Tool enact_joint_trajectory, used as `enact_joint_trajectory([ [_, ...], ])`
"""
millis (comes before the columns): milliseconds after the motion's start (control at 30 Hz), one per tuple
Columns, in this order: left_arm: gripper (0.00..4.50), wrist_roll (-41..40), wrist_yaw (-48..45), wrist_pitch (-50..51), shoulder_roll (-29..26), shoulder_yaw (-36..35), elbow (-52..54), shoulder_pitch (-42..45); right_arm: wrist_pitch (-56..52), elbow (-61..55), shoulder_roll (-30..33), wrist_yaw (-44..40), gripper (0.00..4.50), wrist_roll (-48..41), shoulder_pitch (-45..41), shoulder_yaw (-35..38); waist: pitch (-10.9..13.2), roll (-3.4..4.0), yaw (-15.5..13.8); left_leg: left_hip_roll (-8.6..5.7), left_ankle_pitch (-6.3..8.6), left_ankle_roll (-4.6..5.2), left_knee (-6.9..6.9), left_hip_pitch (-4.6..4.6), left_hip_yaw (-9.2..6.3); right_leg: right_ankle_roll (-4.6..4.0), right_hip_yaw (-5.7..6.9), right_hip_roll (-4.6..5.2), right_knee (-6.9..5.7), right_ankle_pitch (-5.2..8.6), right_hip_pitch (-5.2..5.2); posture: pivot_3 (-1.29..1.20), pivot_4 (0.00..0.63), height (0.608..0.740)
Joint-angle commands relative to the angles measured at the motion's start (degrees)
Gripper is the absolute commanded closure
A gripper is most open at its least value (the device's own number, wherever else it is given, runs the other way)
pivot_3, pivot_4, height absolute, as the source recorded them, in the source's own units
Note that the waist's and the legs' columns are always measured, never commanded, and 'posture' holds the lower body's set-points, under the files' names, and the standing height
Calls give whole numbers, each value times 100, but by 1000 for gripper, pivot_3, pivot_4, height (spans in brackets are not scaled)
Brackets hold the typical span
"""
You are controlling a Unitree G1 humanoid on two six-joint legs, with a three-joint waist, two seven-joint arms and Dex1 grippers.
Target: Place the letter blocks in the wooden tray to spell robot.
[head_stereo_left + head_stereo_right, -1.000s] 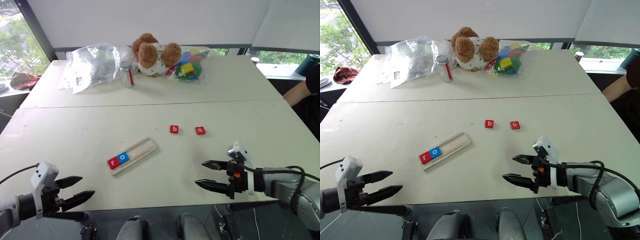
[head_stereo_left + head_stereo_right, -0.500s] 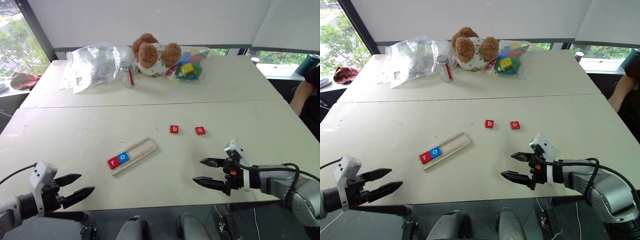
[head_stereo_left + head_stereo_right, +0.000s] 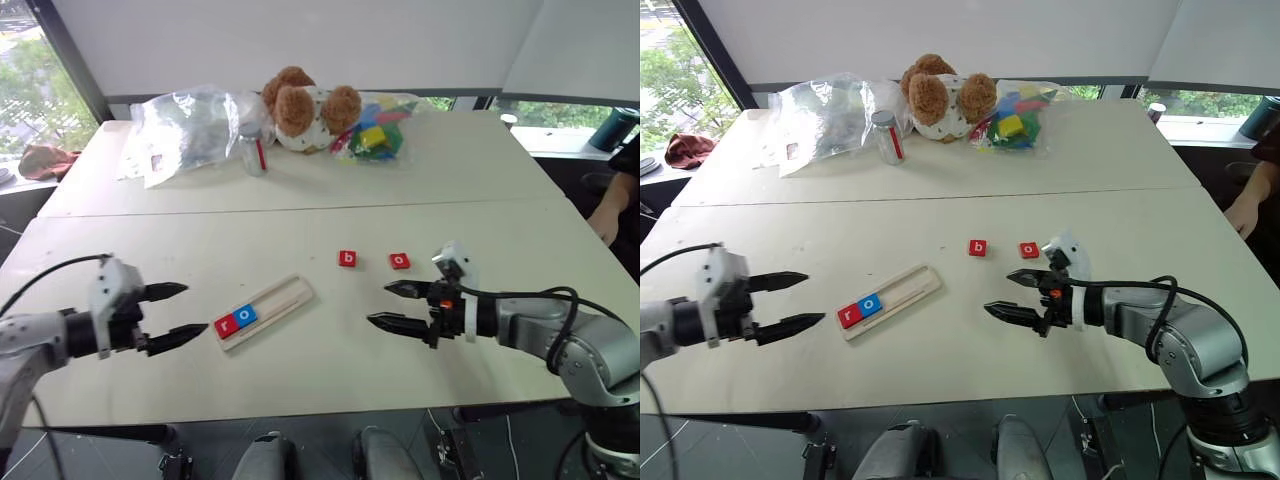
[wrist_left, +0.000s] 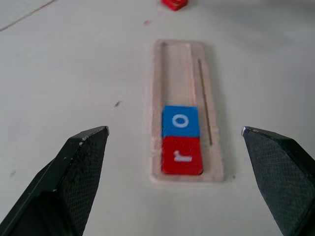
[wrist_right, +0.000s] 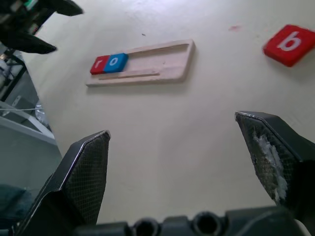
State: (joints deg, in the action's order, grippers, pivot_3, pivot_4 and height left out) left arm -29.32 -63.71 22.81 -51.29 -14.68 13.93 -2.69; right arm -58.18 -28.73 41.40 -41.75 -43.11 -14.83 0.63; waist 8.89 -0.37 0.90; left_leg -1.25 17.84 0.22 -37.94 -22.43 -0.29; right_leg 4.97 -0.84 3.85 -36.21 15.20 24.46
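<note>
Left wrist view: the long pale wooden tray (image 4: 184, 110) holds a red square tile marked "r" (image 4: 181, 155) at one end of its channel and a blue tile marked "o" (image 4: 180, 121) touching it. The tray lies aslant toward the table's (image 3: 300, 190) near edge, with a red "b" tile (image 3: 347, 259) and a red "o" tile (image 3: 399, 261) loose beyond it. The left gripper (image 3: 172, 315) hangs beside the tray's lettered end and the right gripper (image 3: 392, 307) near the loose tiles, both spread wide and empty.
</note>
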Motion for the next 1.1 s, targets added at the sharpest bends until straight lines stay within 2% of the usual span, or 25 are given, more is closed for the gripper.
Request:
enact_joint_trajectory([
  [33,0,409,-34,-500,188,507,-142,191,-53,-461,-204,237,86,-77,60,-202,0,0,-2,1,0,0,1,-4,0,0,1,-2,-1,0,5,0,150,740],
  [267,0,911,238,-1211,632,776,-844,269,-98,-994,-59,288,86,-137,378,-284,-1,-3,-34,1,0,2,-25,-4,2,2,1,-3,-5,-1,-8,0,150,740],
  [433,0,1179,280,-1558,746,913,-1056,193,2,-1022,-71,339,86,-37,501,-357,-2,-5,-28,1,0,3,-28,-1,1,7,1,-3,-12,-4,-10,0,150,740],
  [800,0,1270,420,-1572,974,1081,-1164,34,147,-956,-133,388,86,77,513,-460,-4,-4,-33,1,0,2,-28,0,1,7,1,-3,-15,-4,-9,0,150,740],
  [900,871,1305,427,-1569,1042,1143,-1221,72,139,-955,-119,393,0,89,506,-462,-9,-6,-44,1,0,3,-30,1,0,7,2,-3,-15,-4,-12,0,150,740],
  [933,1384,1311,433,-1555,1062,1157,-1236,85,129,-957,-113,395,0,86,503,-452,-10,-4,-41,1,0,3,-31,2,1,7,1,-3,-15,-4,-13,0,150,740],
  [1100,1410,1377,346,-1600,1015,1214,-1307,182,73,-975,-82,462,0,64,537,-350,-18,-1,-44,0,-1,3,-31,5,1,8,1,-3,-17,-4,-16,0,150,740],
])
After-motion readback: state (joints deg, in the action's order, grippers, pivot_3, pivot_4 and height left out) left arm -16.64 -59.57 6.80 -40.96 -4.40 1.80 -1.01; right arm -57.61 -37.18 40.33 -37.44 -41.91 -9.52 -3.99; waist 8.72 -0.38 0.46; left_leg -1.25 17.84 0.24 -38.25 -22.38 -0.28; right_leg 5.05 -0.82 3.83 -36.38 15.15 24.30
